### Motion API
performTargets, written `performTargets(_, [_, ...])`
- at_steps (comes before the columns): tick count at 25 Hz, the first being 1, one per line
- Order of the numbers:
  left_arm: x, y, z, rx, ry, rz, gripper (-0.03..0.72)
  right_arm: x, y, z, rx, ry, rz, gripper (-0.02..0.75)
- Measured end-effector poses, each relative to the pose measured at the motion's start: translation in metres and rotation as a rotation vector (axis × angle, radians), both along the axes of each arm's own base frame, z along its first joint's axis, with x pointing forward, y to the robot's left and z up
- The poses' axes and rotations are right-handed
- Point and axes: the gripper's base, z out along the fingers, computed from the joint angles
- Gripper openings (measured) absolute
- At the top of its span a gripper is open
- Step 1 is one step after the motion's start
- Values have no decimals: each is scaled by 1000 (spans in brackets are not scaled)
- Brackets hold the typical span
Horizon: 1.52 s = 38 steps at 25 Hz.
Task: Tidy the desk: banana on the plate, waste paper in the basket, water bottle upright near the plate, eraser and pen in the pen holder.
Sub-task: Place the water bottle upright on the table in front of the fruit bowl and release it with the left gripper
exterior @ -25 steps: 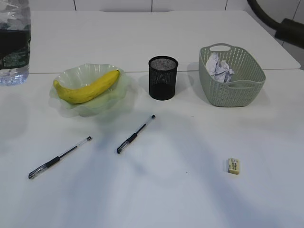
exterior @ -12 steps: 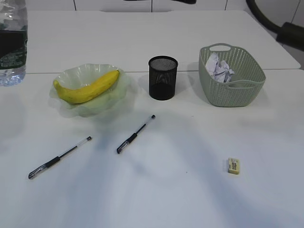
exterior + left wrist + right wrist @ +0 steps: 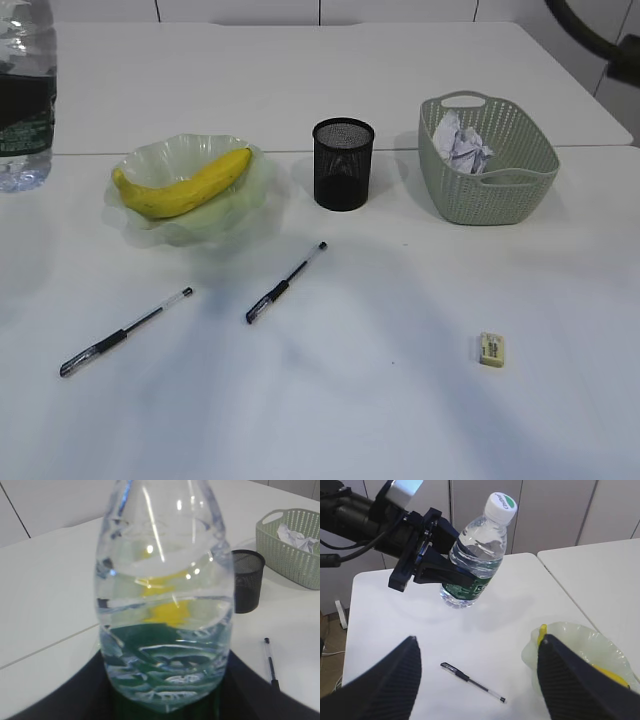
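My left gripper is shut on the water bottle, which it holds slightly tilted at the table's far left. The bottle fills the left wrist view and shows at the left edge of the exterior view. The banana lies on the pale green plate. Crumpled paper is in the green basket. Two pens and the eraser lie on the table. The black mesh pen holder stands at centre. My right gripper is open and empty, high above a pen.
The white table has a seam running behind the plate and basket. The right arm's cable shows at the top right corner of the exterior view. The plate's rim sits beside my right finger.
The bottle has shifted slightly left and down at the left edge of the exterior view. The right arm's dark parts have drawn back toward the top right corner.
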Motion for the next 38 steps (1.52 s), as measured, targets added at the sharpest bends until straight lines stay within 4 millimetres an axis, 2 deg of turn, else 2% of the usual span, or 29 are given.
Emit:
performTargets(13, [4,10,8,-51,-4,140,352,0,0,0,-2,10,-5,537])
performTargets(23, [-1,17,-18,-79,-26,212,352,0,0,0,-3,14,-7,537])
performTargets(30, [-4,20,-25,-82,-101,229,352,0,0,0,-2,17,-9,537])
performTargets(38, [-10,25,-44,-95,-156,270,352,0,-1,0,-3,24,-12,537])
